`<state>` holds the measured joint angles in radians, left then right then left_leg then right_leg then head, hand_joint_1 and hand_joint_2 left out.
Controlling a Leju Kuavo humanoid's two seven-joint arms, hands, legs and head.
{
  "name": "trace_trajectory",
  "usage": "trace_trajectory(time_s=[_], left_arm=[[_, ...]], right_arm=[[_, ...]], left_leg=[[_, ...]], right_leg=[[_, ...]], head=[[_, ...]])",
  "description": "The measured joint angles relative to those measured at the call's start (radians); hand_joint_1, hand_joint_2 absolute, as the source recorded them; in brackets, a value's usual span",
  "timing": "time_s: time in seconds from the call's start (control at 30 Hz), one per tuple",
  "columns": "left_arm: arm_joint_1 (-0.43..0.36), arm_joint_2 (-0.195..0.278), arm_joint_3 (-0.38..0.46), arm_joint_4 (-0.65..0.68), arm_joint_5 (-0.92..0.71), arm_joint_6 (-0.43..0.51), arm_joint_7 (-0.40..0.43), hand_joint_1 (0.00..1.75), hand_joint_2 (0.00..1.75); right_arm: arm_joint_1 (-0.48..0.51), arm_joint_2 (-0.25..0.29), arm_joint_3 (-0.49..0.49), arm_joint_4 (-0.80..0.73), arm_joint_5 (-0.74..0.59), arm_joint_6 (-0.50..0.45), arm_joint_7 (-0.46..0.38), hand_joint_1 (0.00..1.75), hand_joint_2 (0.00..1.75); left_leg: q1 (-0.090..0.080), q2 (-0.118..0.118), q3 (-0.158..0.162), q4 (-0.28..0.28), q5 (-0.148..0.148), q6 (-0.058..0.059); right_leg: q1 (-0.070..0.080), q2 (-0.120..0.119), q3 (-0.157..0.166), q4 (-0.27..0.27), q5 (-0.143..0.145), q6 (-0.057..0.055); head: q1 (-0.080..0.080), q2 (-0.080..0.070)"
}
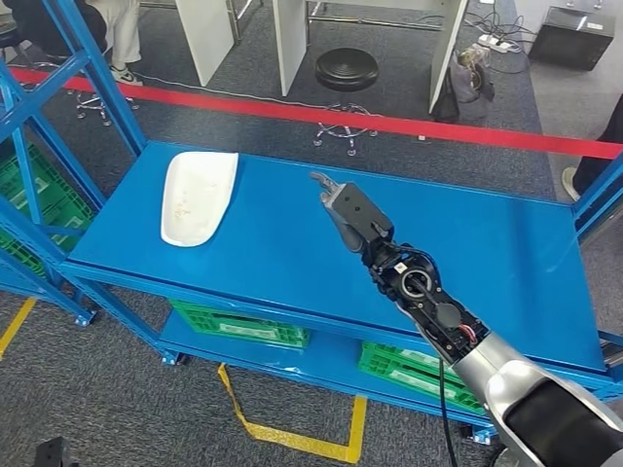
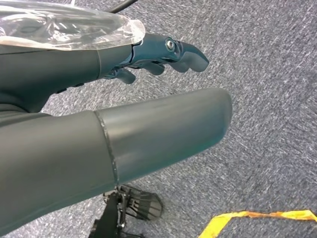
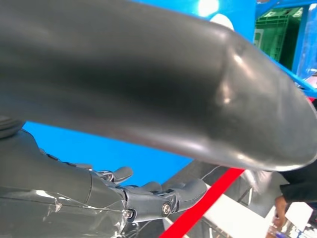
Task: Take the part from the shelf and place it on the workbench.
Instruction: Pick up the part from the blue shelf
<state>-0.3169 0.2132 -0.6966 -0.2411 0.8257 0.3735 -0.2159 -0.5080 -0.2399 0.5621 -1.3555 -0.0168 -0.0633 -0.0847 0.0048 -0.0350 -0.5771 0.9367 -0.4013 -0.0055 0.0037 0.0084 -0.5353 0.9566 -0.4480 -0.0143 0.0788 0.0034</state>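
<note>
1. The white part [image 1: 197, 197], a shallow elongated tray-like piece, is lying flat on the blue shelf top [image 1: 294, 243], toward the shelf's far left corner, with nothing touching it.
2. The right hand [image 1: 347, 207] is hovering over the middle of that shelf top, well apart from the part and to its right; its fingers [image 1: 321, 179] are stretching out straight, pointing roughly toward the part's side of the shelf, and are gripping nothing. In the right wrist view the same hand [image 3: 149, 198] is showing extended fingers lying side by side over the blue surface.
3. The left hand [image 2: 164, 54] is hanging over grey carpet [image 2: 269, 59], holding nothing, its fingers gently curving with small gaps between them.
4. Below the shelf top, green crates [image 1: 242, 326] are sitting on the lower blue level, and more green crates [image 1: 44, 195] are standing left of the shelf behind its blue frame.
5. Yellow tape [image 1: 294, 433] is marking the carpet in front of the shelf; a red tape line [image 1: 412, 126] is running behind it, with a black stool [image 1: 347, 73] and white table legs [image 1: 290, 39] beyond.
</note>
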Motion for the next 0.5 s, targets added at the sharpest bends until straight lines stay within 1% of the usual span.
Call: trace_trajectory(time_s=[0.07,0.1,0.13,0.2,0.23,0.27,0.33,0.37,0.4,0.43,0.47,0.5], left_arm=[[0.001,0.0,0.0,0.0,0.001,0.0,-0.002,0.0,0.0],[0.001,0.001,0.0,0.0,0.001,0.0,-0.002,0.0,0.0],[0.001,0.002,0.0,0.0,0.001,0.0,-0.003,0.0,0.0],[0.001,0.005,0.0,0.0,0.001,0.0,-0.003,0.0,0.0],[0.001,0.005,0.0,0.0,0.001,0.0,-0.003,0.0,0.0],[0.001,0.005,0.0,0.0,0.001,0.0,-0.003,0.0,0.0],[0.001,0.005,0.0,0.0,0.001,0.0,-0.004,0.0,0.0],[0.001,0.004,0.0,0.0,0.001,0.0,-0.004,0.0,0.0],[0.002,0.003,0.0,0.0,0.001,0.0,-0.004,0.0,0.0],[0.003,0.003,0.0,0.0,0.001,0.0,-0.004,0.0,0.0],[0.004,0.002,0.0,0.0,0.001,0.0,-0.004,0.0,0.0],[0.004,0.003,0.0,0.0,0.001,0.0,-0.004,0.0,0.0]], right_arm=[[-0.012,0.0,0.004,0.015,-0.001,0.001,-0.005,0.0,0.0],[-0.017,0.0,0.005,0.021,-0.001,0.002,-0.006,0.0,0.0],[-0.021,0.0,0.007,0.026,-0.002,0.002,-0.007,0.0,0.0],[-0.029,0.0,0.009,0.032,-0.002,0.002,-0.009,0.0,0.0],[-0.034,0.0,0.009,0.036,-0.002,0.002,-0.01,0.0,0.0],[-0.037,0.0,0.01,0.04,-0.002,0.002,-0.01,0.0,0.0],[-0.039,0.0,0.012,0.049,-0.002,0.002,-0.009,0.0,0.0],[-0.036,0.0,0.014,0.054,-0.002,0.002,-0.009,0.0,0.0],[-0.034,0.0,0.016,0.059,-0.002,0.003,-0.009,0.0,0.0],[-0.032,0.0,0.017,0.063,-0.003,0.003,-0.009,0.0,0.0],[-0.032,0.0,0.017,0.067,-0.003,0.003,-0.01,0.0,0.0],[-0.032,0.0,0.018,0.07,-0.003,0.003,-0.01,0.0,0.0]], left_leg=[[0.001,0.0,0.0,0.0,0.0,-0.001],[0.0,0.0,0.0,0.0,-0.001,0.002],[-0.001,0.0,0.001,-0.003,0.0,0.007],[0.005,0.001,0.018,-0.033,0.011,0.019],[0.008,0.002,0.029,-0.053,0.019,0.022],[0.013,0.004,0.039,-0.068,0.025,0.023],[0.014,0.005,0.044,-0.074,0.026,0.021],[0.015,0.004,0.045,-0.072,0.025,0.018],[0.017,0.001,0.045,-0.07,0.022,0.014],[0.021,-0.004,0.045,-0.065,0.018,0.008],[0.025,-0.009,0.045,-0.057,0.012,0.0],[0.03,-0.015,0.044,-0.047,0.004,-0.009]], right_leg=[[0.001,-0.001,0.0,0.0,0.0,0.0],[0.0,-0.002,0.001,-0.002,0.001,0.002],[-0.001,-0.003,0.004,-0.008,0.003,0.005],[-0.001,-0.004,0.004,-0.015,0.002,0.014],[-0.001,-0.004,-0.005,0.004,-0.011,0.017],[-0.002,-0.004,-0.025,0.047,-0.034,0.02],[-0.011,-0.004,-0.09,0.182,-0.091,0.031],[-0.017,-0.004,-0.121,0.237,-0.106,0.037],[-0.025,-0.004,-0.136,0.259,-0.103,0.044],[-0.032,-0.004,-0.131,0.239,-0.079,0.052],[-0.041,-0.003,-0.106,0.181,-0.041,0.061],[-0.048,0.004,-0.073,0.11,-0.011,0.072]], head=[[0.0,0.0],[0.0,0.0],[-0.001,0.0],[-0.001,0.0],[0.0,0.0],[0.002,0.0],[0.005,0.0],[0.006,0.0],[0.006,0.0],[0.006,0.0],[0.007,0.0],[0.007,0.0]])
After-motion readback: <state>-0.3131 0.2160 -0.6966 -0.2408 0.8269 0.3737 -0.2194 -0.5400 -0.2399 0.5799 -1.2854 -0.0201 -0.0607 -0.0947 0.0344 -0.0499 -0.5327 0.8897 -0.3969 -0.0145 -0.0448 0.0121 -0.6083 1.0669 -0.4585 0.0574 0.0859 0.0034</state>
